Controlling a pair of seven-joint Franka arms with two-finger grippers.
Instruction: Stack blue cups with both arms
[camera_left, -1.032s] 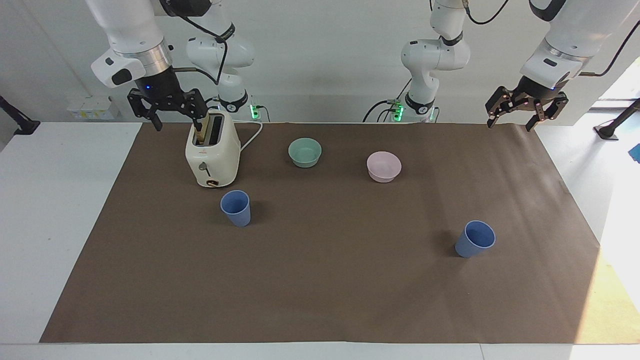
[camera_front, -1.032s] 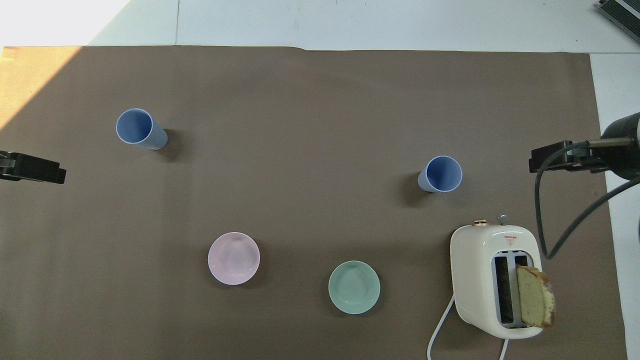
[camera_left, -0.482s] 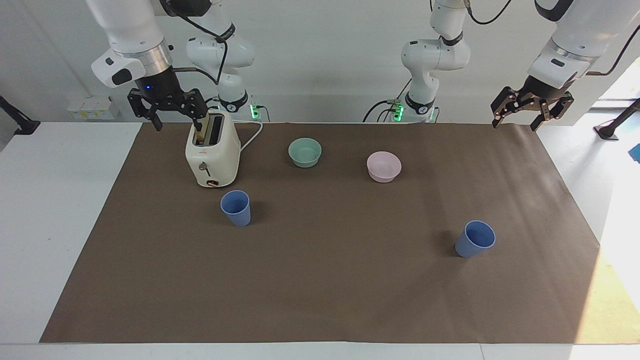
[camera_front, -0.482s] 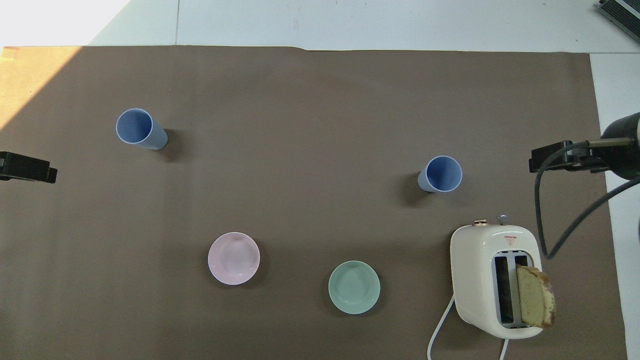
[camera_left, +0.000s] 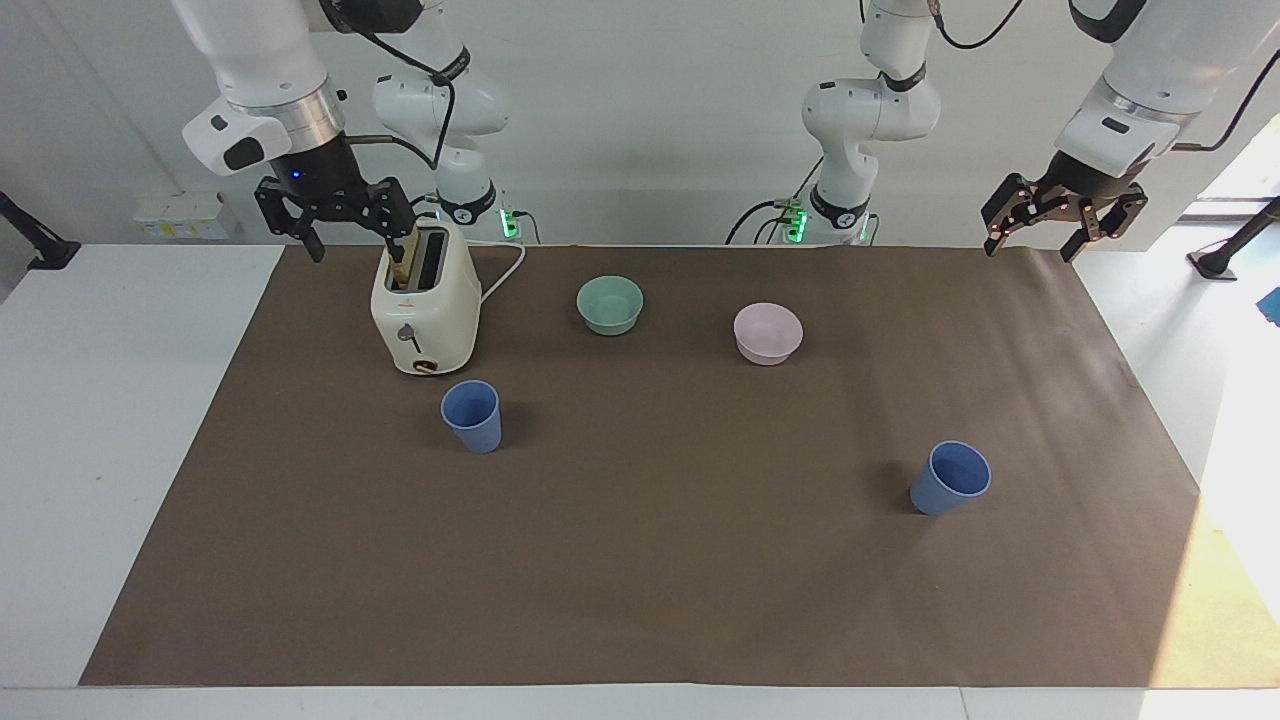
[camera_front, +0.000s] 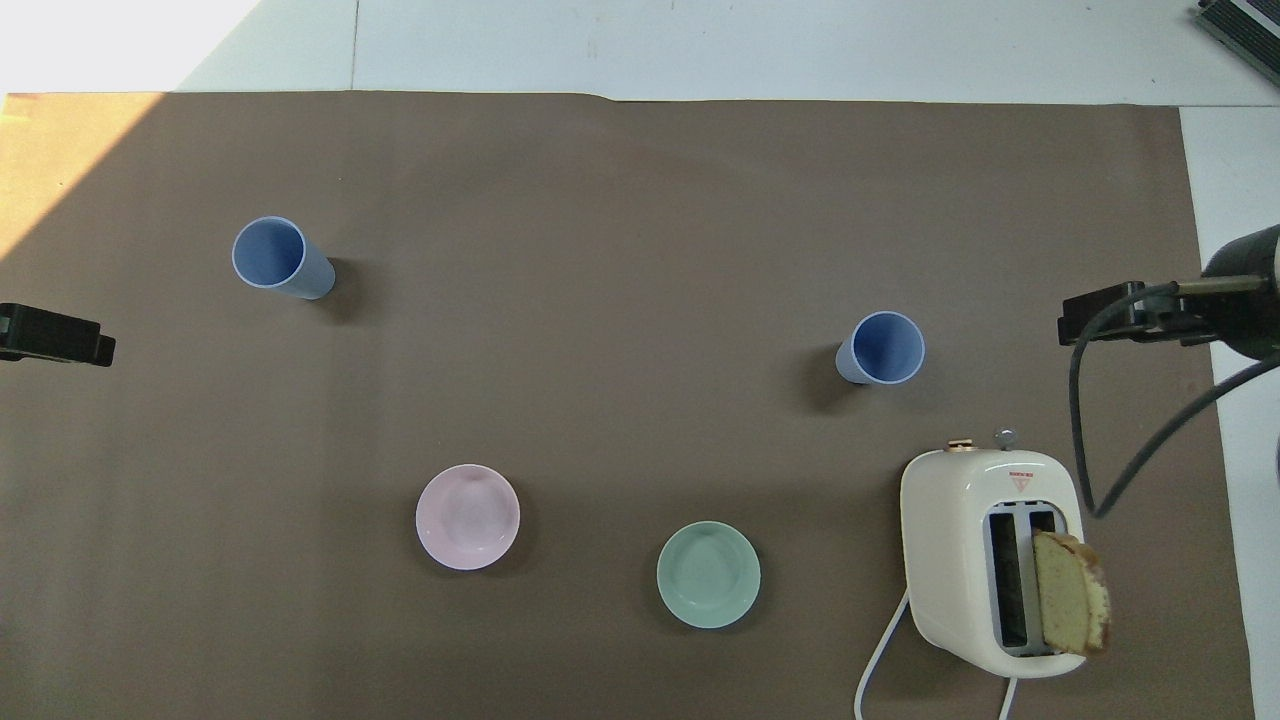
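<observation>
Both jaws apart, blue cups (camera_left: 472, 416) (camera_left: 950, 477) upright, empty, toaster (camera_left: 424, 300) holding bread (camera_front: 1070, 592)

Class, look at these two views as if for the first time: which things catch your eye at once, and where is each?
Two blue cups stand upright and apart on the brown mat, one beside the cream toaster, which holds a slice of bread, the other toward the left arm's end. A teal bowl and a pink bowl sit nearer the robots. The left gripper and right gripper hang open above the table.
</observation>
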